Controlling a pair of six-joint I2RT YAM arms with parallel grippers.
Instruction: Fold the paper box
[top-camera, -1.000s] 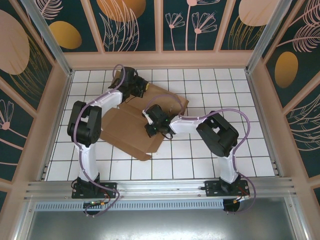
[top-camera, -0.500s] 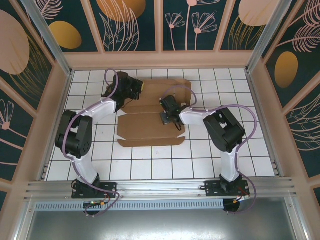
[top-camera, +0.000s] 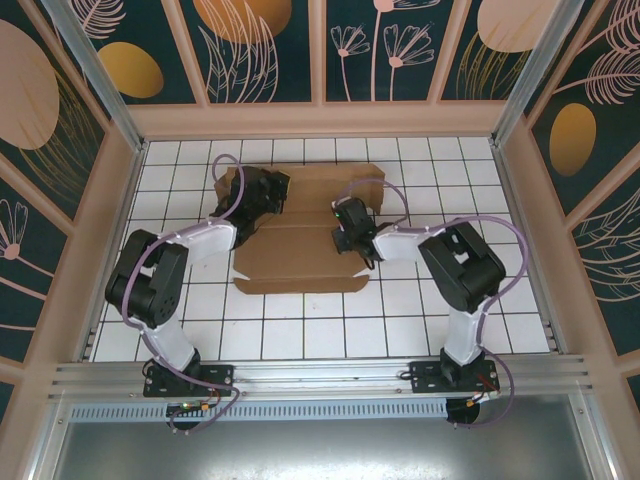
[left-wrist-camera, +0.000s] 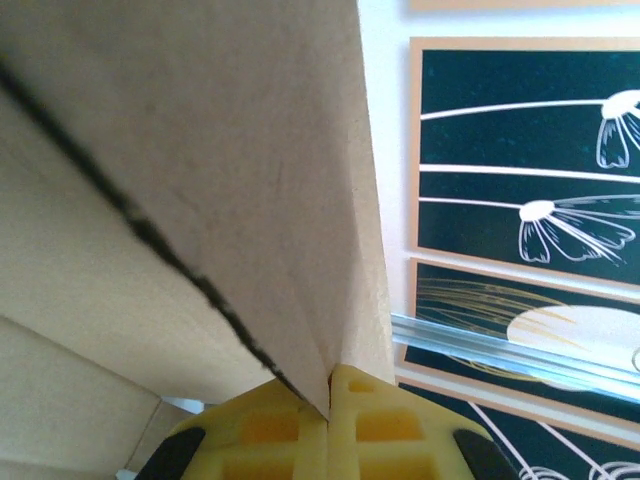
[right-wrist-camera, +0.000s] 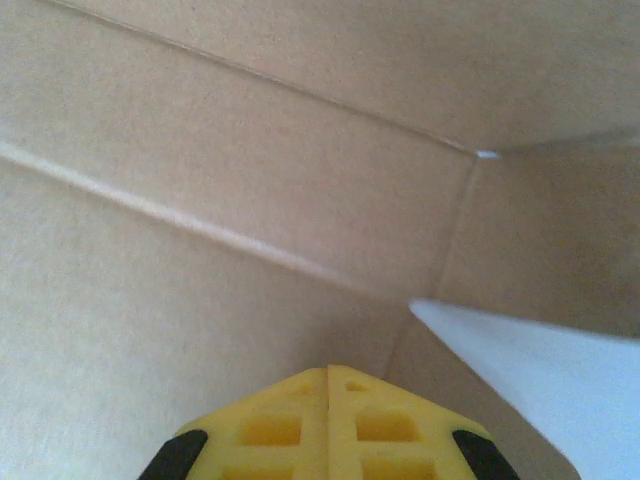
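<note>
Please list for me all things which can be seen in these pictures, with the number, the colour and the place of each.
paper box: one, brown cardboard, spread open on the table between the two arms.
table: one, white tiles with dark lines, under the box.
wall panels: several, dark teal with pale flowers and orange shapes, around the table.
metal rail: one, silver, along the near edge.
left arm: one, white and black, reaching to the box's far left part.
right arm: one, white and black, reaching to the box's right part.
left gripper: one, yellow fingers, shut, tips at a cardboard edge.
right gripper: one, yellow fingers, shut, tips close to the cardboard.
</note>
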